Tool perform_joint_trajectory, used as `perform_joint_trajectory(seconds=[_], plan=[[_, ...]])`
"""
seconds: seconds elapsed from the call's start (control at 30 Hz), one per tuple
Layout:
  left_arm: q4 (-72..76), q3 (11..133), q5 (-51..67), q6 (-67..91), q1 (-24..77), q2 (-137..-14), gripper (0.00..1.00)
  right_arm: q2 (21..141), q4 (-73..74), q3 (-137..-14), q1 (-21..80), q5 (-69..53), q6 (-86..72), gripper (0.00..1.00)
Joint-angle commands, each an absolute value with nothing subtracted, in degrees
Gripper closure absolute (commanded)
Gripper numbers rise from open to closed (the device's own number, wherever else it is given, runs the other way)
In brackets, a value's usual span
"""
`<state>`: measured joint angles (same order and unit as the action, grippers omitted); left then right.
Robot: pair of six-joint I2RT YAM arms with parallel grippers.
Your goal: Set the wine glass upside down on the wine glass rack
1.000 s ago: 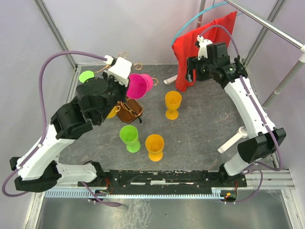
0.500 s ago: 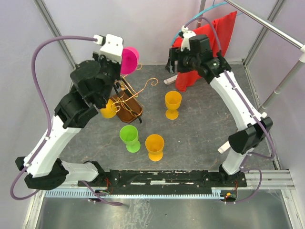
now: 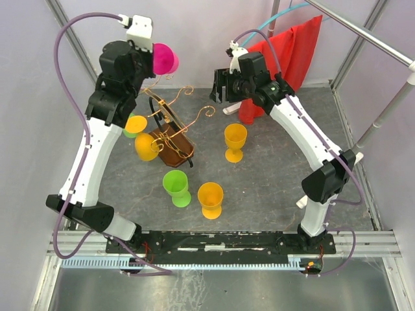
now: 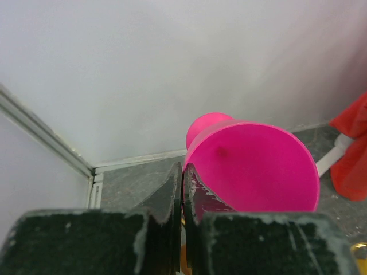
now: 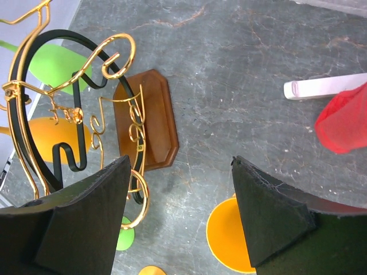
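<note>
Left wrist view only: the left gripper (image 4: 182,186) has its two fingers pressed tight on the thin edge of the pink wine glass (image 4: 252,166); the top view hides this pinch
Right wrist view only: the right gripper (image 5: 180,166) has its fingers wide apart with nothing between them; below it are the gold curls and brown base of the wine glass rack (image 5: 146,120)
Top view only: the left arm (image 3: 91,149) reaches up high at the far left; the pink glass is in the air, behind the rack, farther away, not touching it
Table: the table (image 3: 279,175) is dark grey like stone; an orange glass (image 3: 235,141) stands right of the rack and a green glass (image 3: 176,186) stands nearer
Room: pale walls (image 3: 194,39), metal bars (image 3: 363,29), and a red cloth (image 3: 292,58) hanging at the far right
Glass direction: it lies sideways, not up and down; the wide end is at the fingers and the small round end points away from them
</note>
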<state>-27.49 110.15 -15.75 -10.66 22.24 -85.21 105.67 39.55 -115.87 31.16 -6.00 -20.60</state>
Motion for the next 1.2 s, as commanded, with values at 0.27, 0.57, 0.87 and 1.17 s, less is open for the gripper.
perform_joint_trajectory(seconds=[0.27, 0.57, 0.87, 1.17], plan=[[-22.61, 111.79, -6.23, -6.53, 15.35, -83.74, 0.97, 106.73, 38.26, -115.77, 34.72, -5.73, -20.54, 0.22], [-21.72, 109.55, -5.64, -6.41, 15.17, -83.06, 0.97, 99.88, 37.00, -104.94, 36.69, -5.36, -21.98, 0.29], [-21.88, 109.12, -5.24, -6.49, 15.19, -82.90, 0.97, 97.65, 39.28, -102.91, 38.50, -5.09, -21.74, 0.32], [-21.76, 108.71, -4.84, -6.71, 15.03, -82.90, 0.97, 96.04, 39.61, -99.69, 41.62, -3.63, -22.21, 0.33]])
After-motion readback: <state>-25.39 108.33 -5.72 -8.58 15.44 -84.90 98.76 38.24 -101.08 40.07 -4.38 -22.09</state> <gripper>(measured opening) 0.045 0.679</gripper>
